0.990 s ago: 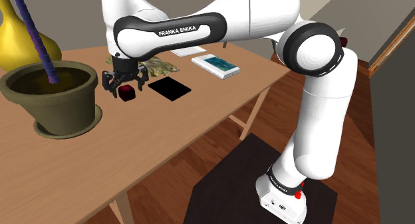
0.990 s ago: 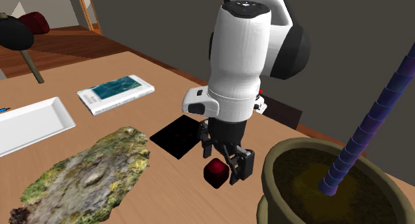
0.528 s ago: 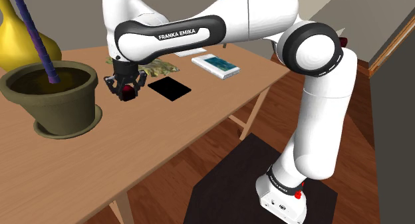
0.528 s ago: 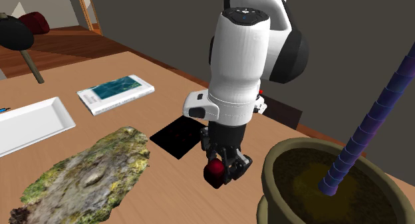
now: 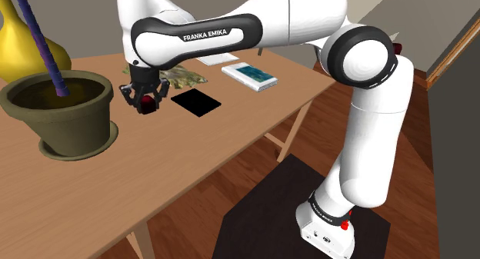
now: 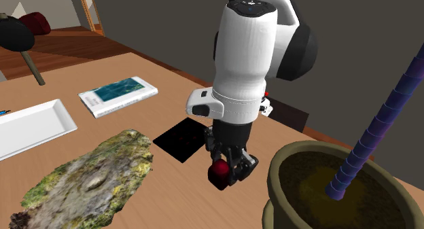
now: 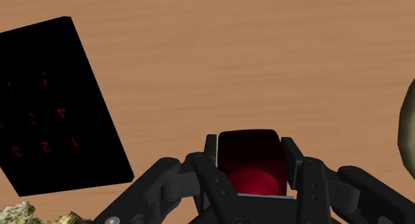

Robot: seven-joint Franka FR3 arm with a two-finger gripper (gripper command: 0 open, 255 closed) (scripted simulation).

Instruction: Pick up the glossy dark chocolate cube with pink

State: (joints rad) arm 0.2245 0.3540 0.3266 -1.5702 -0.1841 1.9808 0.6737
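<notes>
Cube [image 7: 253, 159] between fingers [image 7: 297, 171], between flat card [image 5: 195, 103] and pot [image 5: 69, 128].

This looks like a room in a home. A plain wooden table [image 5: 192, 165] stands on a plank floor [image 5: 242, 180], with grey walls, wood trim [image 5: 454, 51] along one of them, and a wooden door frame [image 6: 87, 7] further off. The things on the table are household ones: a big olive plant pot [image 5: 61, 115] filled with soil and holding a purple stem [image 6: 380, 122], a yellow vase [image 5: 23, 46] behind it, a book [image 5: 250, 75], a white tray [image 6: 30, 129], a mossy stone slab [image 6: 88, 170] and a flat black card [image 5: 196, 103].
</notes>
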